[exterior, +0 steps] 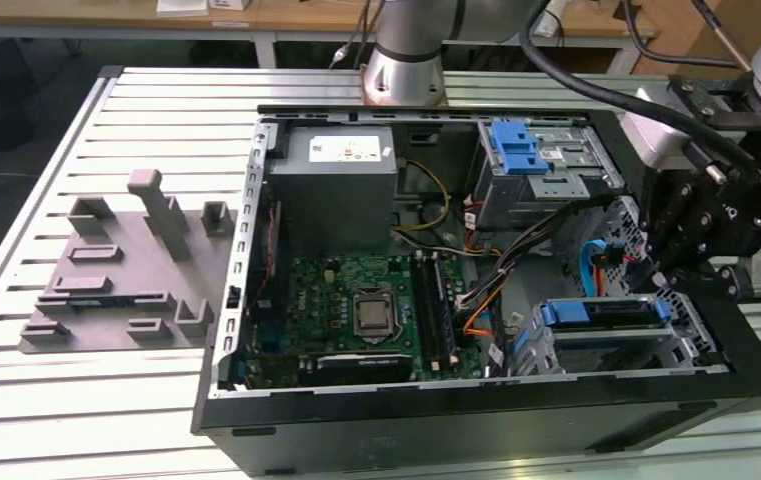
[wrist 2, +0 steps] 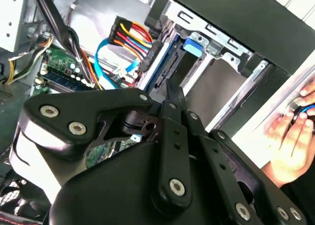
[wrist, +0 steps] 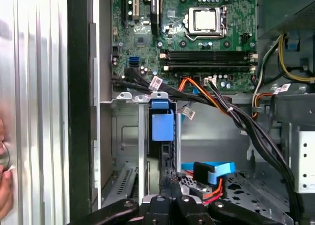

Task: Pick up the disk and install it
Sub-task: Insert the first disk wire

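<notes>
**Gripper narrow at the drive bay, disk seated in its slot**

Black gripper links sit closest to you in both wrist views. The gripper has its fingers drawn in narrow, almost together, and you cannot tell whether they pinch anything. In the exterior view the gripper hangs over the case corner at that view's right.

Just past the fingertips, the disk stands edge-on in the bay, its blue bracket facing you. The exterior view shows the disk lying in the lower bay, inside the case wall.

You have little room here. Metal bay rails hem the disk on one side, and a blue cable with orange wires lies just beside the gripper on the other. A thick black cable bundle crosses above the bay towards the motherboard.

A person's hand rests outside the case wall, near the bay.

Farther off in the exterior view are the upper cage with its blue latch and the grey box. Well apart, at that view's left, a grey fixture sits on the slatted table.
</notes>
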### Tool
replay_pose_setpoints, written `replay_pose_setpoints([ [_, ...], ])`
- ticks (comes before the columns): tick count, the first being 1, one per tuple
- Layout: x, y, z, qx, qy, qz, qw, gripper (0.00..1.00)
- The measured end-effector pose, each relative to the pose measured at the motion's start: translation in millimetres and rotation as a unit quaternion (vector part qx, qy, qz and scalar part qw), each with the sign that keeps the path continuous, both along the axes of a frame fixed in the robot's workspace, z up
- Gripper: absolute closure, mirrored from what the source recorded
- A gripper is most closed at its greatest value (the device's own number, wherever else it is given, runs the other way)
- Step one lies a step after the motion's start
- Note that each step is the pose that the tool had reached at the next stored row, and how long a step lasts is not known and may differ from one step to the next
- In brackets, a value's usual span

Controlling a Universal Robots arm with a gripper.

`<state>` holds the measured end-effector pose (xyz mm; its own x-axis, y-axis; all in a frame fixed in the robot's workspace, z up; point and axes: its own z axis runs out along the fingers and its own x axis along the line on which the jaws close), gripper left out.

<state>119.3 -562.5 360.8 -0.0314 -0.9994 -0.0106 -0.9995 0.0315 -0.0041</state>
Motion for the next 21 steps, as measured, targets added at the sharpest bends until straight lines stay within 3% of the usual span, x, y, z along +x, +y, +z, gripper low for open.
replay_pose_setpoints([
  [9,9.0,16.8,0.7,-0.0002,0.0000,0.000,1.0000,0.89],
  [13,9.0,19.9,1.9,-0.0018,0.0000,0.000,1.0000,0.89],
  [18,9.0,20.0,1.9,-0.0025,0.0000,0.000,1.0000,0.89],
  [21,9.0,21.6,1.5,-0.0064,0.0000,0.000,1.0000,0.89],
])
